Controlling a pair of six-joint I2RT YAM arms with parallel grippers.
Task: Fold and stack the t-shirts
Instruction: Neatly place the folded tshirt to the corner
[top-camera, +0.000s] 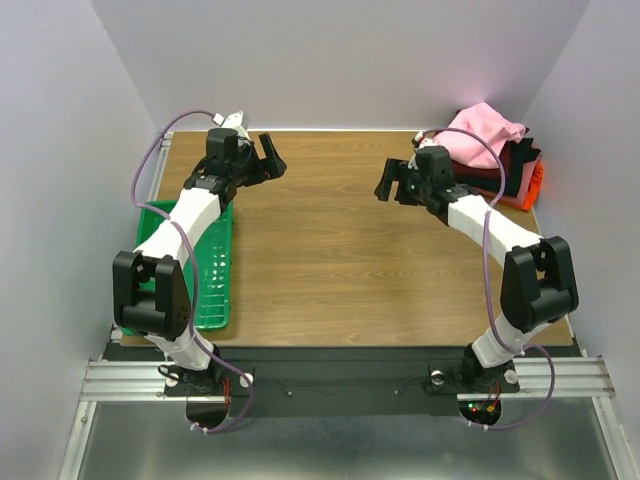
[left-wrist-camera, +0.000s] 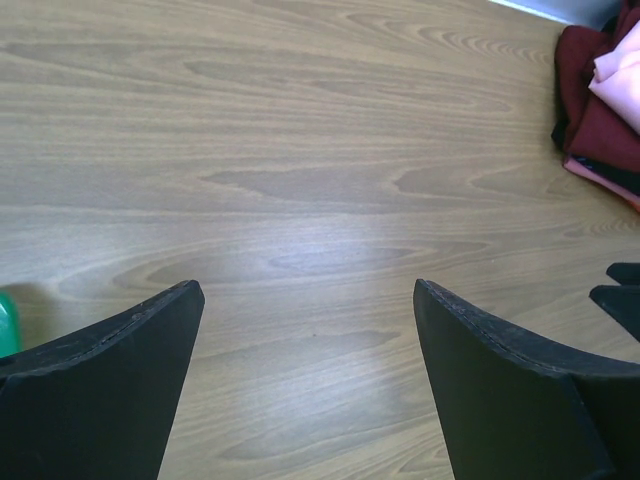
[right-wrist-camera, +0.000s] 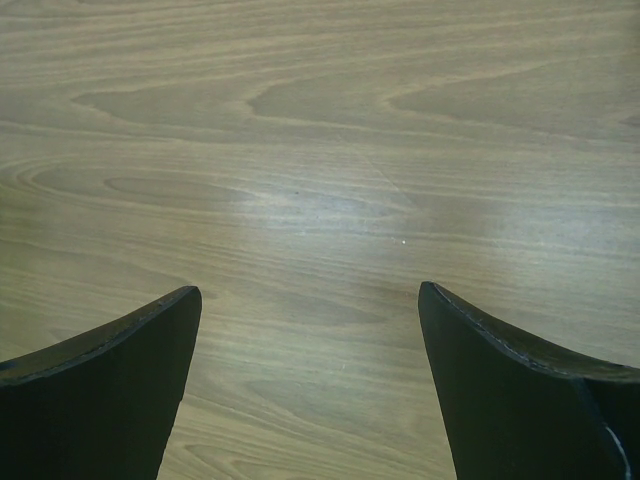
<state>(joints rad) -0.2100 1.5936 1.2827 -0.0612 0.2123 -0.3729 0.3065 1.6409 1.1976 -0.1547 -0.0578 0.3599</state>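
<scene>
Top external: left tool (top-camera: 271, 157), right tool (top-camera: 388, 185) wide, empty.

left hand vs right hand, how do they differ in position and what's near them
The left hand hangs just left of centre, just beyond the green tray; the right hand hangs just right of centre, beside the t-shirts. The left hand's camera sees the t-shirts, the right hand's only the table. Both are open and empty.
</scene>
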